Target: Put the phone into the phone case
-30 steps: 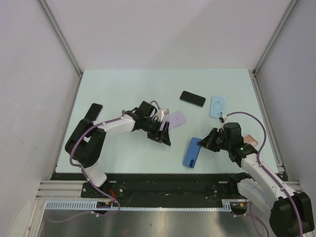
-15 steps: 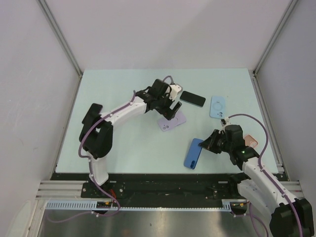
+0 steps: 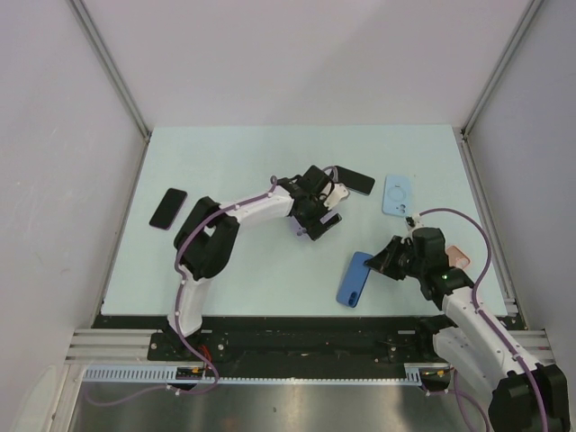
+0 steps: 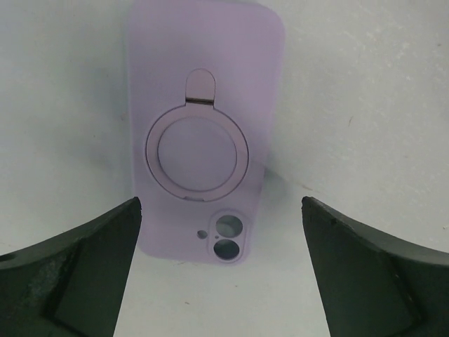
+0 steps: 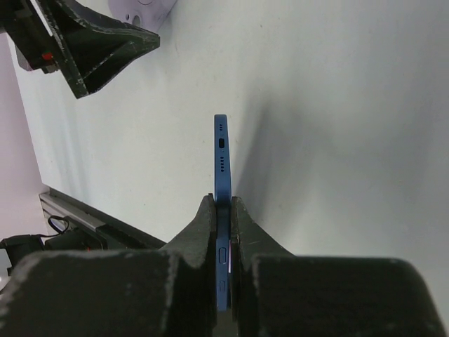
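Slim blue phone (image 5: 222,165) clamped edge-on in the right gripper (image 5: 222,210), low over the table (image 3: 225,153).
Lilac case (image 4: 203,105) lies back-up, ring showing, between the spread-apart left gripper (image 4: 221,203), which has swung over it since half a second ago; the phone barely shifted.

Three phones (image 3: 168,209) — three phone cases (image 3: 397,193).

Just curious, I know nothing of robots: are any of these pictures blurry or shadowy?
Left wrist view: the lilac case is sharp, the dark fingers near the lens blurred. Right wrist view: the blue phone throws a soft shadow to its right. Top view: even light, no glare.
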Robot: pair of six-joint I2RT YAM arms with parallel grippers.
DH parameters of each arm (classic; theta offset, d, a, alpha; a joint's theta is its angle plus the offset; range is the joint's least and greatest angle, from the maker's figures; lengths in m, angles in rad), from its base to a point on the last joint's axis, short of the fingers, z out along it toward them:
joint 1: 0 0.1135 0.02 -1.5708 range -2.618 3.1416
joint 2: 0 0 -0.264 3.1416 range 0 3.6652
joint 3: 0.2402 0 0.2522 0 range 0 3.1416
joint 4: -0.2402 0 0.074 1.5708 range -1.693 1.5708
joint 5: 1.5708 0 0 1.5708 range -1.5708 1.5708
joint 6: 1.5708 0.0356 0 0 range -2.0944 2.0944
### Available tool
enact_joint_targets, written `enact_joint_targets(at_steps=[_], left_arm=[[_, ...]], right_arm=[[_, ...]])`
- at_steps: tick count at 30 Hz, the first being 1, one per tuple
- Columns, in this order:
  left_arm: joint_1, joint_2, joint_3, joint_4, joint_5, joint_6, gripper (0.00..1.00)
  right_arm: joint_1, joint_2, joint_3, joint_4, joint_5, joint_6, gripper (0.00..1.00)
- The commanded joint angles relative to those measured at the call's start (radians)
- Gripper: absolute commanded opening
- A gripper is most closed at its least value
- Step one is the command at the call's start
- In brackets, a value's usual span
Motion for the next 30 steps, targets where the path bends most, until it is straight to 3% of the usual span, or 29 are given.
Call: enact_joint_targets(at_steps=[1,14,23,30], left_arm=[[0.001,0.031,0.067,0.005,-0.032,0.096,1.0],[0.001,0.089,0.084,-0.01,-0.033,0.101,0.99],[0.001,0.025,-0.016,-0.033,0.085,0.023,0.78],[-0.001,-0.036,-0.113,-0.033,0.249,-0.1,0.67]], right_arm=[[-0.016,-0.021,0.01,0.036,-0.032,-0.007,0.0],[-0.047,-0.049,0.008,0.002,-0.046,-0.023,0.0],[-0.054,-0.04,0.008,0.019,-0.034,-0.023,0.0],[-0.059,0.028,-0.027,0.169,-0.006,0.042,0.0]])
